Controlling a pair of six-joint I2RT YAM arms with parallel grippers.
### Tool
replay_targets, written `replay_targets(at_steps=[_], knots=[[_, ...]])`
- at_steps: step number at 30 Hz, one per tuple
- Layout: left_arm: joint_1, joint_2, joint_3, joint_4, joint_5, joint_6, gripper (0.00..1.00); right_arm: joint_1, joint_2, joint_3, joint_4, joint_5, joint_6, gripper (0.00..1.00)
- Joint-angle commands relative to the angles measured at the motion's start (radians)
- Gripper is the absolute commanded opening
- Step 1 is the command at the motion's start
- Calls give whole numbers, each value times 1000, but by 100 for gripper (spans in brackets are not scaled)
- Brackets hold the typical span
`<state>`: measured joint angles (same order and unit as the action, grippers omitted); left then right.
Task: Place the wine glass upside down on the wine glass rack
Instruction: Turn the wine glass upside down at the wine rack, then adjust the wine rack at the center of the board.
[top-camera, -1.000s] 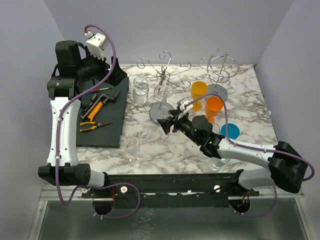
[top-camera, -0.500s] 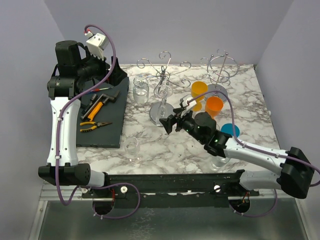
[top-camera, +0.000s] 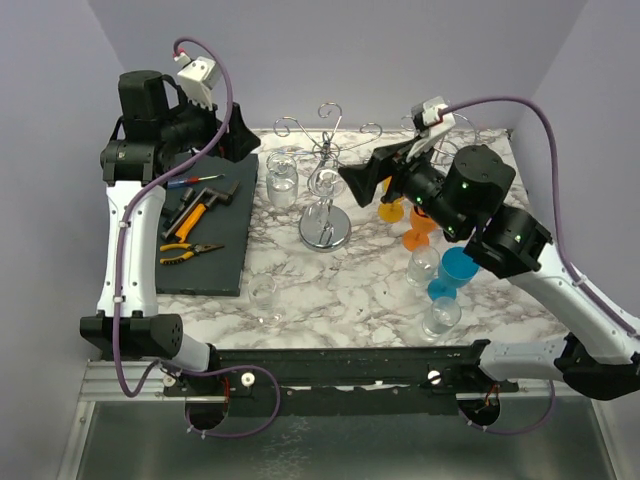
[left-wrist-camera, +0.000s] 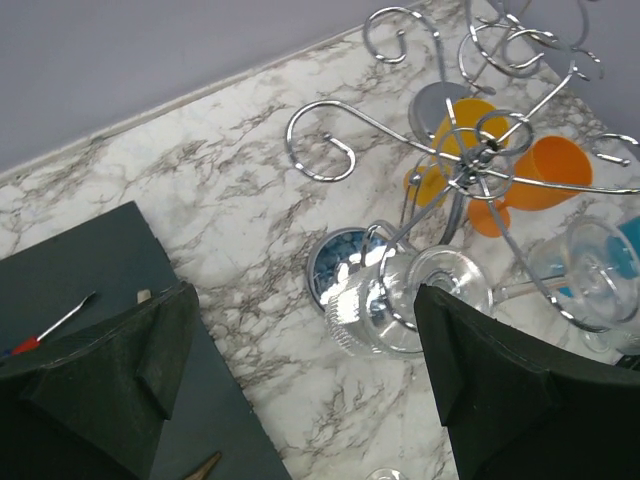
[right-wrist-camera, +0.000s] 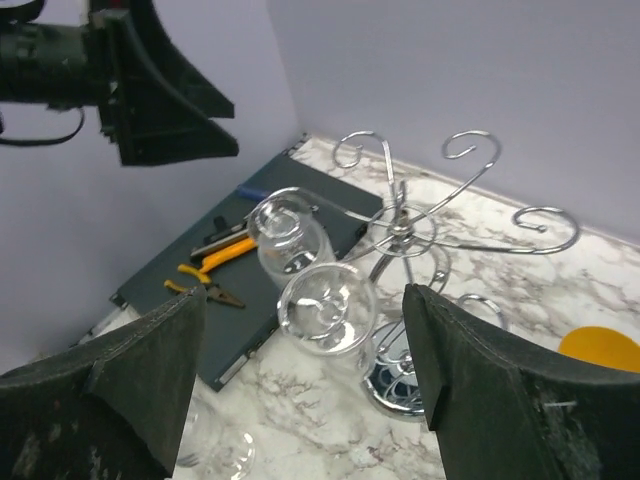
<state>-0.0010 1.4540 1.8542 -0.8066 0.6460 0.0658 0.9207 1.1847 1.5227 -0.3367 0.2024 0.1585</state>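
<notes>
1. My right gripper (top-camera: 370, 176) rose from the rack (top-camera: 325, 231) to upper centre, fingers apart, empty.
2. The wine glass (top-camera: 326, 186) hangs upside down on the rack.
3. My left gripper (top-camera: 238, 133), upper left, stands apart.

We see table top (top-camera: 340, 290): white marble w/ grey veins. Mat (top-camera: 215, 265) dark grey, plain. On it: pliers (top-camera: 188, 252) w/ yellow-orange handles, hammer (top-camera: 205, 208) orange & black, screwdriver (top-camera: 185, 182) w/ red handle. Rack (top-camera: 325, 230) shiny silver, chrome look. Wine glass (right-wrist-camera: 325, 300) clear, no tint; same for small glass (top-camera: 263, 295) nr mat. Amber-yellow cup (left-wrist-camera: 470, 120), deeper orange cup (left-wrist-camera: 560, 172), bright blue cup (top-camera: 458, 268). Left arm (top-camera: 125, 250) & right arm (top-camera: 570, 295) white w/ black joints. We note purple cables (top-camera: 228, 100) on both. Walls (top-camera: 350, 50) pale lilac, no pattern
</notes>
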Motion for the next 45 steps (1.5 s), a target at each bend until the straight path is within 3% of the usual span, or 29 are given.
replay_targets(at_steps=[1,7,12,18,23,30,40,45], knots=[[-101,51,142,-64,-6,3,96,-38,112,136,-172,166,-6,84],[-247,143,311,-151,-89,37,90,-256,292,308,-179,124,52,76],[-350,178,316,-160,-164,76,86,-379,419,419,-192,-5,83,76],[-432,217,304,-160,-206,72,73,-467,495,441,-198,-121,128,75],[-473,237,297,-148,-249,76,66,-495,514,403,-164,-193,151,72],[-485,282,340,-128,-281,66,51,-499,537,364,-119,-303,201,56],[-494,308,351,-120,-270,58,41,-499,531,308,-96,-270,220,45],[-496,326,356,-115,-283,60,39,-499,511,271,-67,-288,237,24]])
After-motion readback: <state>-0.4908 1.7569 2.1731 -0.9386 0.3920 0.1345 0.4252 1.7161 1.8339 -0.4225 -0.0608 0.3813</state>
